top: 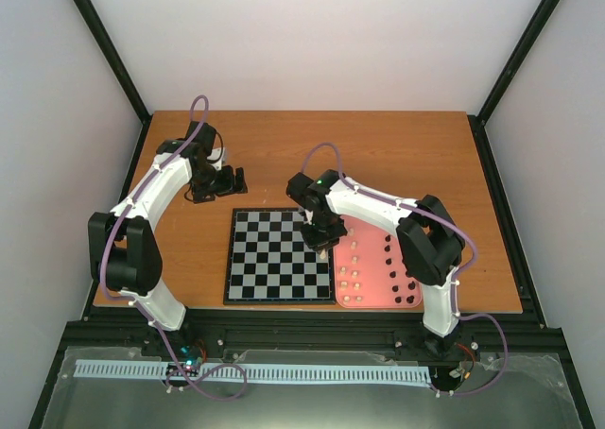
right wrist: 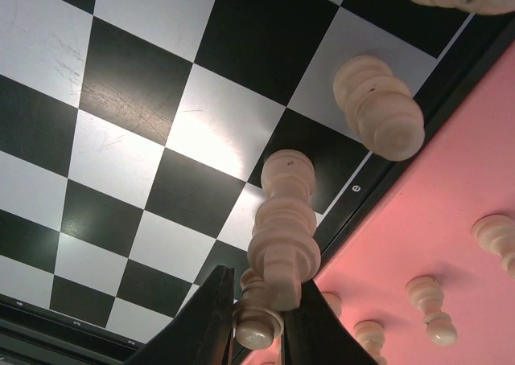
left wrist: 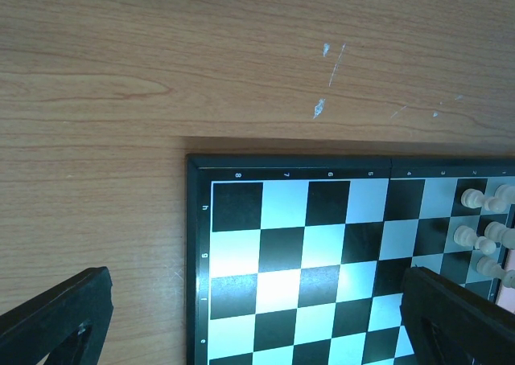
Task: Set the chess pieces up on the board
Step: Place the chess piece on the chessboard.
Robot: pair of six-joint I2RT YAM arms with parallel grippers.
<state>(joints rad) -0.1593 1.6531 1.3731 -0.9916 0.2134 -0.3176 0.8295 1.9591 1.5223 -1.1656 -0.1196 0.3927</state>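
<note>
The checkered board lies at the table's front edge. My right gripper hangs over its right edge, shut on a cream-white chess piece held just above the squares; its fingers pinch the piece's top. More cream pieces stand on the board's right column, one right beside the held piece. My left gripper is open and empty over the wood behind the board's far left corner; its fingers stand wide apart. The board fills the lower part of the left wrist view.
A pink tray lies against the board's right side, with cream pieces in its left part and black pieces in its right part. The tray shows in the right wrist view. Black frame posts stand at the table's corners.
</note>
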